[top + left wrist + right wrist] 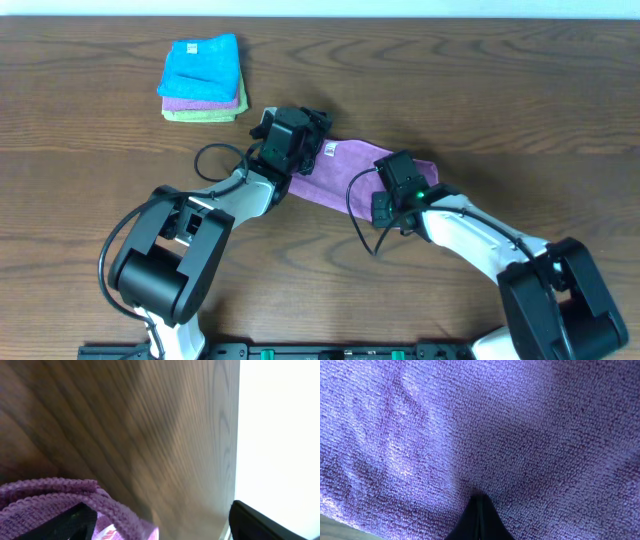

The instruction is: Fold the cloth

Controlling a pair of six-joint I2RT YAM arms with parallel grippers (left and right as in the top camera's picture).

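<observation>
The purple cloth point(345, 165) lies in a rumpled band near the middle of the wooden surface point(500, 80), running from upper left down to the right, with one arm at each end. A small white tag point(328, 150) shows near its left end.

The left gripper point(308, 135) sits right over that left end. From its own camera the jaws stand released: one dark finger point(75, 521) rests against the doubled, fuzzy edge of the cloth point(50, 495), and the other finger point(265, 522) is well apart from it on the far side, with part of the cloth and bare wood between them.

The right gripper point(400, 185) is down on the cloth's right end. Its camera is so close that purple terry point(520, 435) fills almost the whole view. The two fingers come together in a single dark point point(477, 517), clenched with only a thin line between them, and the fabric lies flat around the tip, so it looks to be only resting on the cloth there.

Off toward the far left corner of the surface, close beside the left gripper, is a neat stack of folded cloths point(203, 78): blue on top, purple beneath it, green at the bottom.
</observation>
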